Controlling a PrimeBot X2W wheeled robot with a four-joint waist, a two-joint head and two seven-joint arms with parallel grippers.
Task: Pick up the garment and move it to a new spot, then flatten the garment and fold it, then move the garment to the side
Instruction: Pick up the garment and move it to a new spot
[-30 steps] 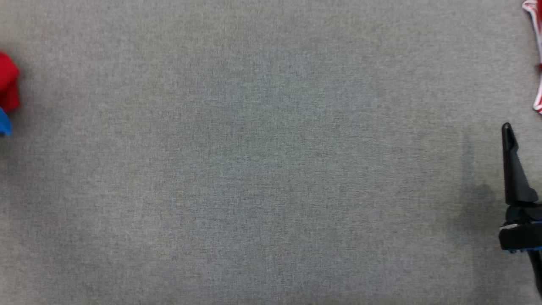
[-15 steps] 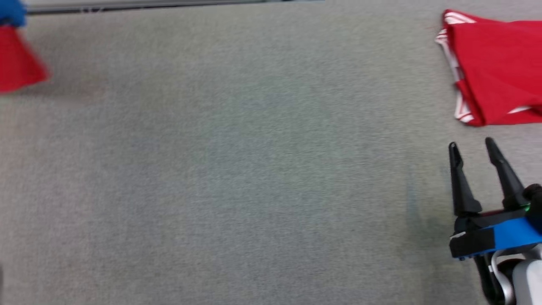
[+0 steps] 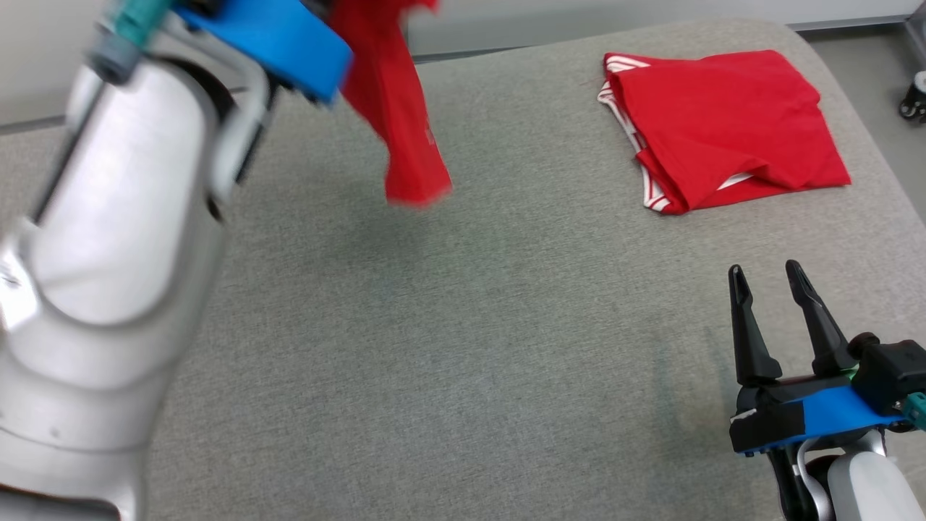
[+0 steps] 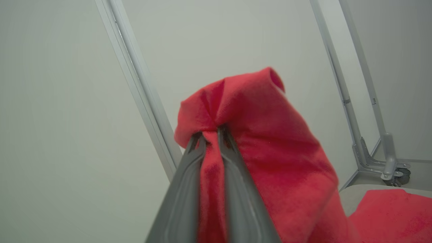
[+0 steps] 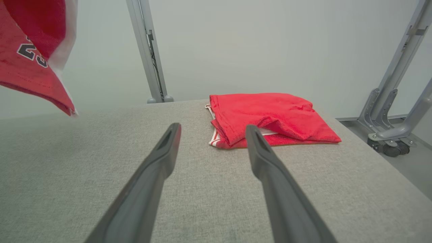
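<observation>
Left gripper (image 4: 210, 133) pinches a bunched fold of the red garment (image 3: 394, 108), which hangs in the air over the far left of the grey pad (image 3: 470, 325). Right gripper (image 3: 765, 269) spread, empty, low at near right. A folded red shirt (image 3: 723, 116) lies at far right.

Risks:
- The bite of cloth is small, so a swing may pull it free.
- The hem hangs clear of the pad, but may drag once lowered.
- If the garment lands bunched, flattening gets harder.
</observation>
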